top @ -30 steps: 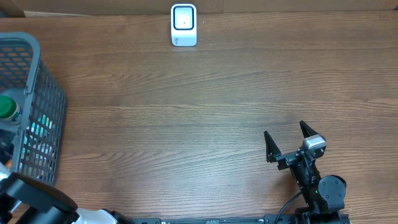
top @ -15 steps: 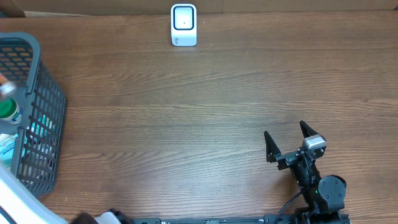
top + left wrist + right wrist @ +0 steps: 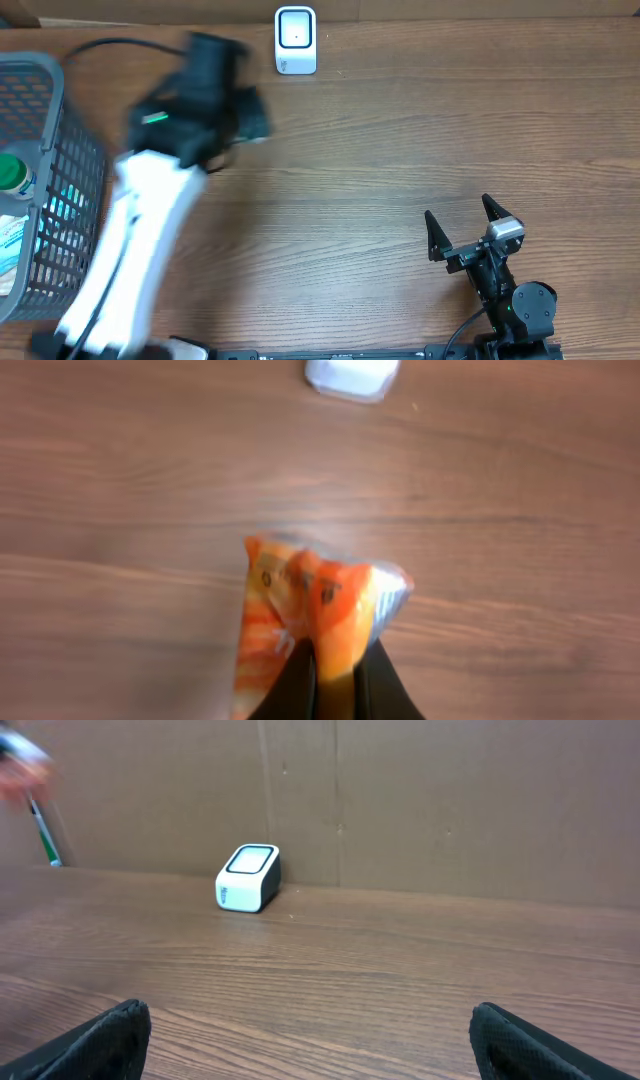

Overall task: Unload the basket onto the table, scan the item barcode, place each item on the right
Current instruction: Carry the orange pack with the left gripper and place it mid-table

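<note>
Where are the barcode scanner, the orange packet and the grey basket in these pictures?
barcode scanner (image 3: pixel 296 42), overhead view, on the middle of its white body.
orange packet (image 3: pixel 300 600), left wrist view, on its orange front.
grey basket (image 3: pixel 72 190), overhead view, on its mesh side wall.

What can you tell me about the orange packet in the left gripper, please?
The orange packet is a soft, crinkled pouch of glossy-looking film, orange with paler streaks, small dark marks and a silvery patch at its right edge. The left gripper is shut on its near end, dark fingers pinching it over the wooden table, with the white scanner farther ahead. The picture is blurred; no barcode can be made out.
</note>
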Robot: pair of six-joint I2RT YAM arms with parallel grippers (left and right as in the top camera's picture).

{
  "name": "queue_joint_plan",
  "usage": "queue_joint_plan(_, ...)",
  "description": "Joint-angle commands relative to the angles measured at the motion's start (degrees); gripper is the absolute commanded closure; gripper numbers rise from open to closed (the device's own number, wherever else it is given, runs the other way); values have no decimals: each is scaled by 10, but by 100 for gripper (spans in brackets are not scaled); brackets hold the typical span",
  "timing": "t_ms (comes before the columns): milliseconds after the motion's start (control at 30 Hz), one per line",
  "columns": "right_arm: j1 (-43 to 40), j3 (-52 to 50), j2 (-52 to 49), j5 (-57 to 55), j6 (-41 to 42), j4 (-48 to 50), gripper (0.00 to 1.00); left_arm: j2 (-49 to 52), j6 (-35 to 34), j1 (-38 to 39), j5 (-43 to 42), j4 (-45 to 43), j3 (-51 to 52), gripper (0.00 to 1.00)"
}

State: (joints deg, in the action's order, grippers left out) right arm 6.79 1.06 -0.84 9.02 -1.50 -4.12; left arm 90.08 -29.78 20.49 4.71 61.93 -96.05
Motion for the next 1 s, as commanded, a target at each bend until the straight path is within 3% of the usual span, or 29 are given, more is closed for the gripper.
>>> queue_joint_plan(0, 2, -6, 7, 0, 1, 2, 0, 98, -92, 76, 42, -54, 26, 96)
queue_joint_plan(167, 2, -6, 7, 0, 1, 2, 0, 216, -127, 143, -2, -140, 26, 96)
queue_joint_plan(400, 2, -6, 7, 0, 1, 1, 0, 287, -161, 189, -20, -186, 26, 93)
queue_joint_plan(467, 2, -6, 7, 0, 1, 2, 0, 288, -161, 193, -22, -193, 26, 82)
queue_joint_plan(533, 2, -6, 7, 0, 1, 1, 0, 286, -161, 193, -29, -197, 22, 52)
queue_joint_plan(567, 2, -6, 7, 0, 1, 1, 0, 286, -153, 193, -35, -194, 18, 44)
queue_joint_plan(667, 2, -6, 7, 0, 1, 2, 0, 284, -129, 184, -34, -158, -15, 30)
queue_joint_plan(967, 2, -6, 7, 0, 1, 1, 0, 255, -71, 89, 54, 146, -316, 33)
